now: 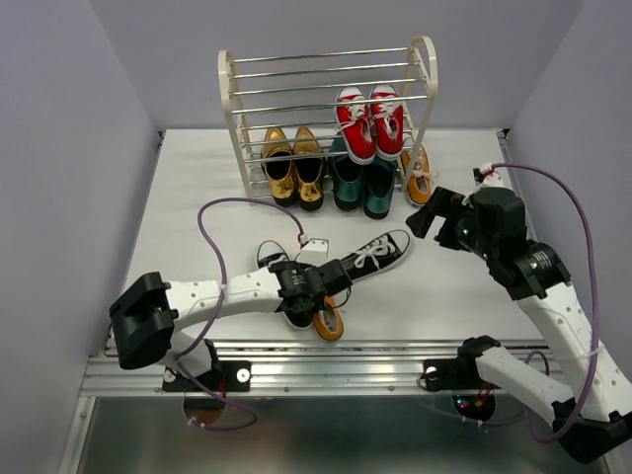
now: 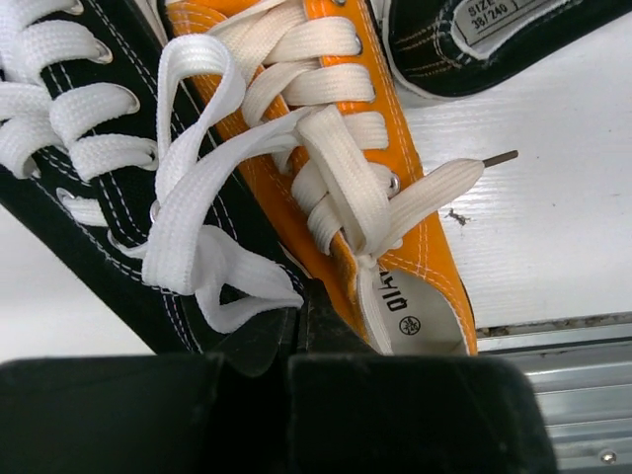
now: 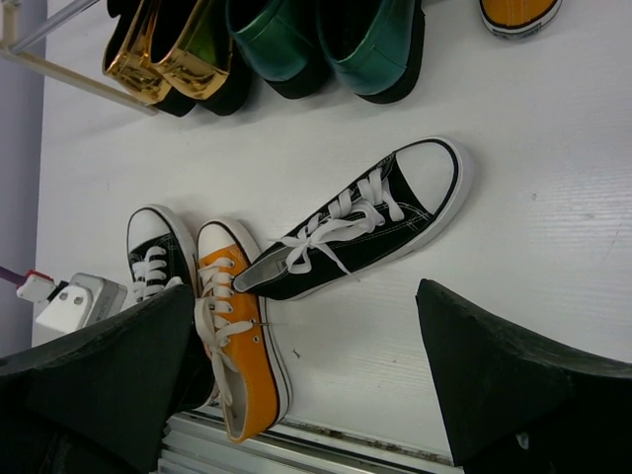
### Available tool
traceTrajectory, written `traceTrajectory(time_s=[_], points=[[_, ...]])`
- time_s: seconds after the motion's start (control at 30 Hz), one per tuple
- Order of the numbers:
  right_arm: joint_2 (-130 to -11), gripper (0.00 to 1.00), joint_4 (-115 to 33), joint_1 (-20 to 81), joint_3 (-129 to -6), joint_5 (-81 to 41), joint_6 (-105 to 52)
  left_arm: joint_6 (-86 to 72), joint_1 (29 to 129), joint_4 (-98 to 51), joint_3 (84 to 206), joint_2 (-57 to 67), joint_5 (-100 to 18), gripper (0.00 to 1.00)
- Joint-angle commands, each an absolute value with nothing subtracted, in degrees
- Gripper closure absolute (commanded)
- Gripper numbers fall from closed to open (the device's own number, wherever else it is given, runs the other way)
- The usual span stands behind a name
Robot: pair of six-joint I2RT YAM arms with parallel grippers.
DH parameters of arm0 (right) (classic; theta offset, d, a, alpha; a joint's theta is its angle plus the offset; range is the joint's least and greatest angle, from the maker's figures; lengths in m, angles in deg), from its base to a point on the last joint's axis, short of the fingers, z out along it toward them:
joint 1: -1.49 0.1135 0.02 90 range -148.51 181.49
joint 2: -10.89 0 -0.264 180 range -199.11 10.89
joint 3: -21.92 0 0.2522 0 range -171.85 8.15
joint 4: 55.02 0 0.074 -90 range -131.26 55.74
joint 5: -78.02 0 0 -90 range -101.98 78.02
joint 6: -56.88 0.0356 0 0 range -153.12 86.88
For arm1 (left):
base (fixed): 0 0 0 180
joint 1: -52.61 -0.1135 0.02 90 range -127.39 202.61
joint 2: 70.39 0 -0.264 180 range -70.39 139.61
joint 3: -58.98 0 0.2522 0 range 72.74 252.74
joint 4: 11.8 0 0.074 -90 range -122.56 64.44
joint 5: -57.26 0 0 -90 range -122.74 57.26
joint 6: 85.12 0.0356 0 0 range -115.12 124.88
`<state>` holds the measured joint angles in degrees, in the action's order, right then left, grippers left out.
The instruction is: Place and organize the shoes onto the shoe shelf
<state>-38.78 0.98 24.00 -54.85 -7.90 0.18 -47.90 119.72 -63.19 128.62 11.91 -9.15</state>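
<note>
Where the left gripper (image 1: 321, 299) sits by the near edge (its grip cannot be told), a white-laced orange shoe (image 2: 430, 262) is seen.

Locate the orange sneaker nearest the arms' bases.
Top view: the orange sneaker lies at the table's near edge, slightly left of centre, under the left gripper, between the two black sneakers.
</note>
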Motion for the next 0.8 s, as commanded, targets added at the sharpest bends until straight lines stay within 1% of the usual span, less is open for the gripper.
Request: traceTrajectory(time_s=[0.0,0.07,0.1,0.13,0.17,0.2,0.27,0.3,0.47,0.57,0.6,0.67,0.77], points=[[-38.33,0.00,0.76,23.82,-55.74,-7.14,-0.16,-47.33,115.48,-60.89,126.55,4.69,-4.00,1.00],[-38.86,0.00,0.49,23.82,-55.74,-7.41,-0.16,-47.59,112.83,-59.58,124.17,2.31,-4.96,1.00],[-38.95,0.00,0.14,23.82,-55.74,-7.50,-0.16,-47.24,111.25,-58.79,123.03,1.34,-6.97,0.97],[-39.21,0.00,-0.30,23.82,-55.74,-7.85,-0.16,-46.98,108.71,-57.04,121.10,-0.41,-7.95,0.84],[-39.30,0.00,-0.65,23.82,-55.74,-8.02,-0.07,-46.80,107.73,-56.16,120.21,-1.12,-8.48,0.67],[-39.39,0.00,-0.91,23.82,-55.74,-8.37,0.02,-46.89,107.11,-55.36,118.64,-2.17,-9.35,0.35],[-39.65,0.00,-0.92,23.82,-55.74,-8.55,0.11,-47.76,106.14,-54.74,118.10,-2.71,-9.80,0.21],[-39.56,0.00,-0.74,23.82,-55.83,-8.64,0.11,-49.07,106.14,-55.18,118.01,-3.06,-9.80,0.11],[-38.86,0.00,-0.13,23.82,-55.48,-7.94,0.37,-54.88,106.14,-59.21,120.02,-3.85,-9.63,0.11],[-38.86,0.00,0.05,23.82,-55.30,-7.94,0.37,-61.35,106.40,-63.60,120.99,-5.43,-8.57,0.14],[-38.95,0.00,-0.04,23.82,-55.30,-7.94,0.37,-63.57,106.49,-64.84,120.91,-6.65,-8.31,0.19],[-38.95,0.00,-0.21,23.82,-55.30,-7.85,0.37,-69.35,106.66,-67.48,120.21,-8.07,-8.57,0.24],[-39.21,0.00,-0.30,23.82,-55.39,-8.02,0.37,-74.65,107.54,-69.50,117.75,-10.62,-8.66,0.25]])
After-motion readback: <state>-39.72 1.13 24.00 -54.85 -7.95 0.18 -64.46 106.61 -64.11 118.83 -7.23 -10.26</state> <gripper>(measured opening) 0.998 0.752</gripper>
